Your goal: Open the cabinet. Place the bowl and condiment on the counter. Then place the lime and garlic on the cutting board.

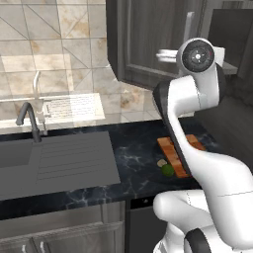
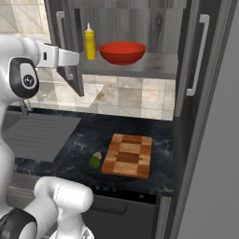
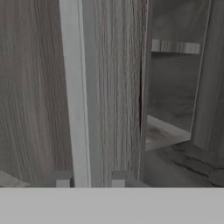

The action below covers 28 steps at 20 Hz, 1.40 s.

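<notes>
The dark grey cabinet [image 2: 182, 28] stands open, both doors swung out. On its shelf sit the red bowl [image 2: 122, 52] and, left of it, the yellow condiment [image 2: 89, 43]. My gripper [image 2: 75, 59] is at the left door [image 1: 148, 44]. In the hand view the door's silver bar handle [image 3: 74, 87] runs down between the fingertips of the gripper [image 3: 90, 179], close to the left one, with a gap on the right. The cutting board [image 2: 127, 155] lies on the black counter [image 2: 79, 144]. The lime [image 2: 94, 162] and garlic [image 2: 97, 155] rest on the counter just left of the board.
The grey sink and drainboard [image 1: 54, 158] with a dark faucet [image 1: 29, 118] take up the counter's left part. The open right door [image 2: 186, 60] juts out over the counter's right end. A tall grey panel [image 2: 214, 163] stands at the far right.
</notes>
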Tool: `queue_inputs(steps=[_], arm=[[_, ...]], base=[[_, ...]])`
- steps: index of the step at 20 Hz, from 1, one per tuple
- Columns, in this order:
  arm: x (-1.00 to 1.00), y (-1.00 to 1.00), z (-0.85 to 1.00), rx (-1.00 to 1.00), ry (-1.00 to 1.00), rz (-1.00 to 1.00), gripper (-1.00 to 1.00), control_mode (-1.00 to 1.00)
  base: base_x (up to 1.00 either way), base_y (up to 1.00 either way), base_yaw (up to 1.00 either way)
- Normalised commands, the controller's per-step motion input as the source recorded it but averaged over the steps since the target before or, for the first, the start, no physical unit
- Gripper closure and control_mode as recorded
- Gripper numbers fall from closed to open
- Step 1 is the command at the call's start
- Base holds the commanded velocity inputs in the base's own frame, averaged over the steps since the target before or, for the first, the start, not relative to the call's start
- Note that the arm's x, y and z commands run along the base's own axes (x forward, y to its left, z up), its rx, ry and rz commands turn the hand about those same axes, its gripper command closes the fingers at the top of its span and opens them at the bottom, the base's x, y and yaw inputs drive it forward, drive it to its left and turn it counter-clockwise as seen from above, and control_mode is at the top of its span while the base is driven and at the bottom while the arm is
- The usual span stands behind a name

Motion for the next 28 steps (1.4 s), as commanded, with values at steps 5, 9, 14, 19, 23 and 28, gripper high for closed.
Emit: queue_inputs(steps=[5,9,14,19,23,28], arm=[[-0.33,0.05,0.00,0.00,0.00,0.00,1.00,-1.00],[-0.11,0.05,0.00,0.00,0.03,0.00,1.00,-1.00],[-0.03,0.00,0.00,0.00,0.02,0.00,-1.00,-1.00],[-0.34,0.00,0.00,0.05,-0.02,0.00,-1.00,-1.00],[-0.72,-0.14,0.00,0.11,-0.06,0.00,-1.00,-1.00],[-0.75,-0.23,0.00,0.13,-0.07,0.00,-1.00,-1.00]], base=[[0.00,0.00,0.00],[0.00,0.00,0.00],[0.00,0.00,0.00],[0.00,0.00,0.00],[0.00,0.00,0.00],[0.00,0.00,0.00]])
